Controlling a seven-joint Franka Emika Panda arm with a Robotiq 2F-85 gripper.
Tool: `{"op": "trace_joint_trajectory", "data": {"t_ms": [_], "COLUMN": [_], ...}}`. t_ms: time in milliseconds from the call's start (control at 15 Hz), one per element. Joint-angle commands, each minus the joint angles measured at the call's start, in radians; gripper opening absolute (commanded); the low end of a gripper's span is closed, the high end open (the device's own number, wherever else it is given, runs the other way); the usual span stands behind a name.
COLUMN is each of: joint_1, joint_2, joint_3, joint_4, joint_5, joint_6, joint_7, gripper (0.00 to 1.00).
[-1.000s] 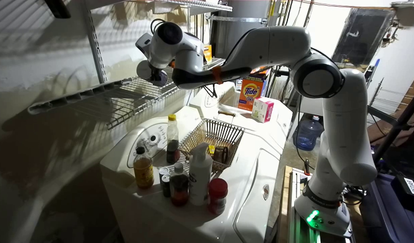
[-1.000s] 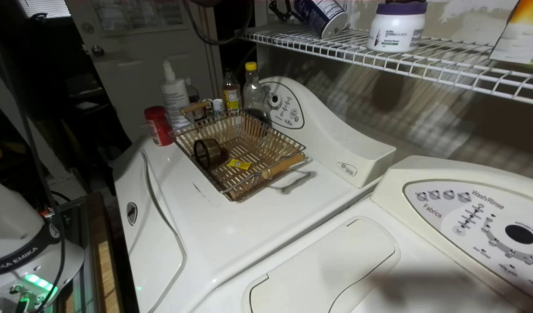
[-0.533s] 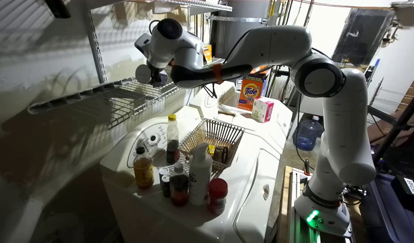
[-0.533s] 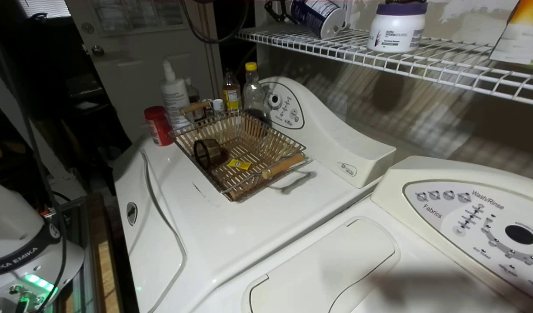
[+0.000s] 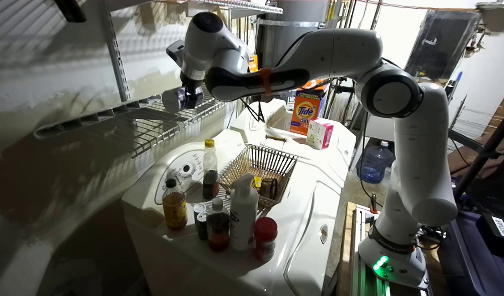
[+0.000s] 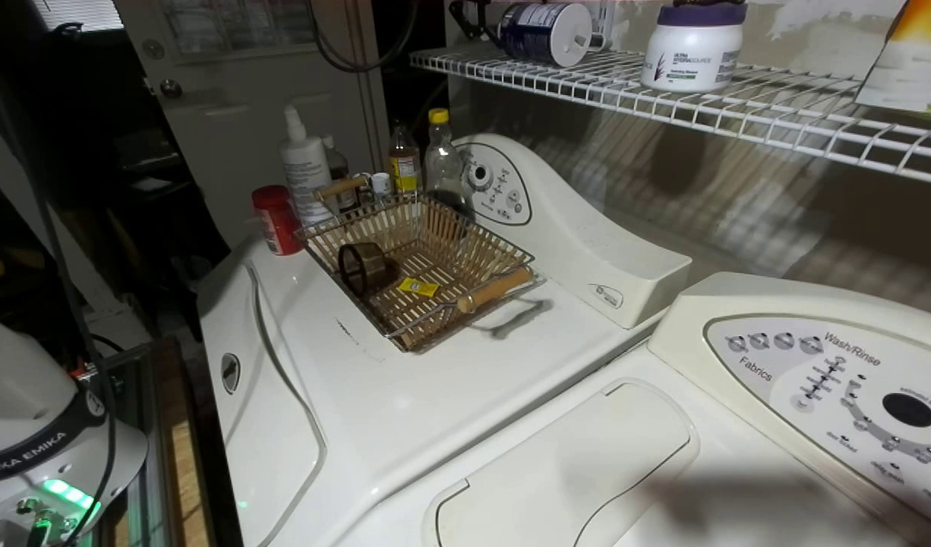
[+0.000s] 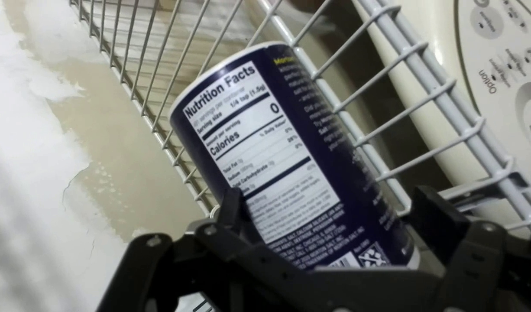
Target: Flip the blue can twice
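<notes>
Wrist view: the can (image 7: 291,160) lies aslant between my jaws, its label (image 7: 257,143) of nutrition facts facing me. One jaw overlaps the can's edge; beside the other I see a thin gap. Whether I am clamped on the can or merely standing around it, I cannot tell. In both exterior views it is on its side over the wire shelf (image 7: 438,86), one pale end showing; whether it touches the wires I can't make out. My arm (image 5: 346,53) arches high, and my jaws point down at the can.

In an exterior view a purple-lidded jar (image 6: 692,57) stands on that same shelf, well apart from the can, and an orange-and-white box (image 6: 906,68) farther along. Lower down, a basket (image 6: 386,228) sits on a white machine (image 6: 389,403), with a brown cup (image 6: 361,267) tipped on its side and a yellow packet (image 6: 418,287) in it. Near the basket stand a red-lidded jar (image 6: 277,220), a white bottle (image 6: 306,171) and a yellow-capped bottle (image 6: 443,163). In an exterior view a Tide box (image 5: 305,111) and a pink-and-white box (image 5: 320,133) stand close together on the washer (image 5: 338,137).
</notes>
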Motion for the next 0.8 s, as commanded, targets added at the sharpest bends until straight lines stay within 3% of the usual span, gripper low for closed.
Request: {"op": "trace_joint_trajectory", "data": {"t_ms": [0,400,733], "joint_1": [-0.009,-0.006,-0.014], "joint_2": [-0.005,-0.072,-0.135], "joint_3": [0.008,0.006,0.009], "joint_4": [0.031,0.048,0.064], "joint_5": [0.064,0.089,0.239], "joint_6": [-0.048,-0.082,-0.213], "joint_7": [-0.014,0.066,0.161], "gripper": [1.0,1.0,1.0]}}
